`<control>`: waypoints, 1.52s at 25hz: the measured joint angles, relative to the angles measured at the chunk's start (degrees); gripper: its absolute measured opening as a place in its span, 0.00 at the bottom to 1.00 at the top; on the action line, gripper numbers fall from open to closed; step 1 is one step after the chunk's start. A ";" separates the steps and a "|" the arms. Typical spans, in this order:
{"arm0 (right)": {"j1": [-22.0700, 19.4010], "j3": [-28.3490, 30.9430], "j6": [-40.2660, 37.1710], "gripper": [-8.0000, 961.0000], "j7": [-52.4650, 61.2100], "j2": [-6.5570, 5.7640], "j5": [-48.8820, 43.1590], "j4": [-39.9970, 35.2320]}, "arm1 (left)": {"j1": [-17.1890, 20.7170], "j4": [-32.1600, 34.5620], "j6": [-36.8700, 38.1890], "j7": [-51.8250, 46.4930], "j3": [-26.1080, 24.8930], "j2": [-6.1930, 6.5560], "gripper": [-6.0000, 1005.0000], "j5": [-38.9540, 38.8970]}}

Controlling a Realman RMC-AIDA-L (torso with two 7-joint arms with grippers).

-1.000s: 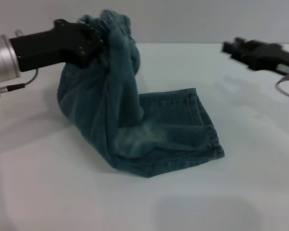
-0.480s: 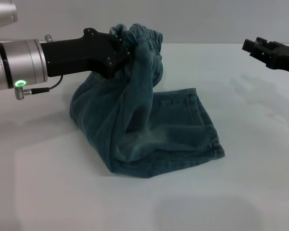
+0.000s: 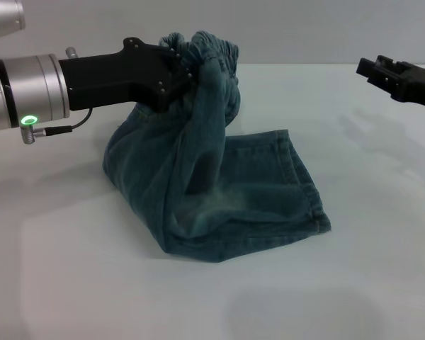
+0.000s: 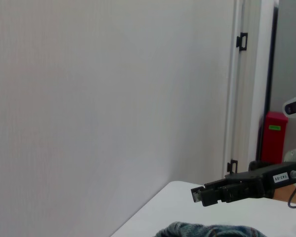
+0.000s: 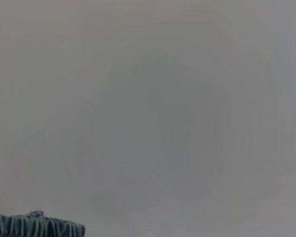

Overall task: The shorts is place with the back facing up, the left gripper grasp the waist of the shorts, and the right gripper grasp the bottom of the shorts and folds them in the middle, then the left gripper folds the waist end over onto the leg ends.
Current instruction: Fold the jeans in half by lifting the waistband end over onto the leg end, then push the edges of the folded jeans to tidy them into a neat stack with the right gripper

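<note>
Pincer of the left arm, the left gripper (image 3: 178,74), is pinching the waist (image 3: 211,51) of the shorts (image 3: 219,188), holding that ruffled band bunched and lifted well above the desk (image 3: 92,283). Its black body reaches in nearly level from the left on the silver arm with the green light ring. Below the grasp the denim hangs in a steep drape, and the lower half lies flat on the desk, already doubled lengthwise, with the leg ends (image 3: 301,180) stitched and straight at the right side of the pile.

The step in hand, as I judge it, is the second fold: laying the waist over onto those hems. To do it well, the left arm should carry the band rightward on a low arc, keeping the cloth taut enough that the hanging part rolls over without dragging the flat half. Set the band down square on the hems, edges lined up, and only then let go. Lowering too early would likely leave a crumpled heap short of the hems.

Far to the right, the right gripper (image 3: 382,71) hangs above the desk, well apart from the shorts and holding nothing; I cannot tell whether its pincer is spread.
</note>
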 joint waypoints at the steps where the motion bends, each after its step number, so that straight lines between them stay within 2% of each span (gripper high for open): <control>1: -0.01 0.07 0.01 0.46 0.00 -0.02 0.00 0.07 | 0.00 0.00 0.00 0.00 0.00 0.00 0.19 0.00; 10: 0.07 1.25 0.18 0.46 -0.78 -0.10 0.15 1.10 | 4.02 1.85 1.40 2.70 -1.86 0.01 0.25 -4.35; 18: 1.42 1.58 0.62 0.46 -1.46 0.00 0.19 1.88 | 4.54 2.77 3.54 3.09 -1.59 0.10 0.36 -4.54; 25: 2.20 1.55 0.83 0.46 -1.52 -0.23 0.13 2.68 | 4.48 2.86 5.23 3.96 -1.83 0.13 0.57 -4.70; 30: 2.46 1.54 1.27 0.46 -1.52 -0.23 0.03 2.75 | 4.56 2.97 6.16 4.49 -1.89 0.10 0.80 -4.86; 34: 2.59 1.46 1.32 0.46 -1.52 -0.23 -0.02 2.75 | 4.45 3.04 6.24 4.49 -1.92 0.07 0.85 -4.89; 38: 2.59 1.51 1.31 0.46 -1.52 -0.20 -0.04 2.75 | 4.77 3.10 5.95 4.49 -2.21 0.03 0.85 -5.53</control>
